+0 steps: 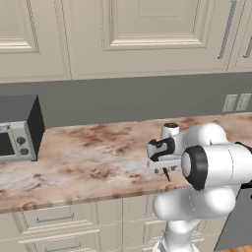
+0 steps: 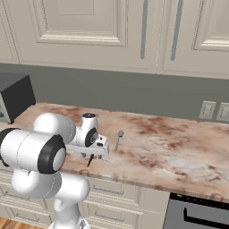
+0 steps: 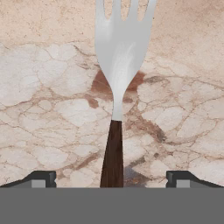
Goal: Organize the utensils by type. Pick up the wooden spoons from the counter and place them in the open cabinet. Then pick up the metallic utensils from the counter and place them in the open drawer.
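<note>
A metal fork (image 3: pixel 118 65) with a silvery head and a dark handle lies on the marbled counter (image 3: pixel 48 87), tines pointing away from the hand. My gripper (image 3: pixel 111 179) hangs low over the handle end, open, with one fingertip on each side and apart from it. From the base, the gripper (image 1: pixel 165 170) (image 2: pixel 91 156) hovers near the counter's front edge, the dark handle (image 2: pixel 89 161) just below it. A slim all-grey metal utensil (image 2: pixel 118 139) rests a little to the right. The wooden spoons, the open cabinet and the open drawer are out of view.
A grey toaster oven (image 1: pixel 17 130) (image 2: pixel 13 96) stands at the left end of the counter (image 1: pixel 74 157). Closed cream wall cabinets (image 1: pixel 147 29) hang above, and closed drawer fronts (image 1: pixel 54 219) run below. Outlets (image 2: pixel 208 109) sit on the grey back wall.
</note>
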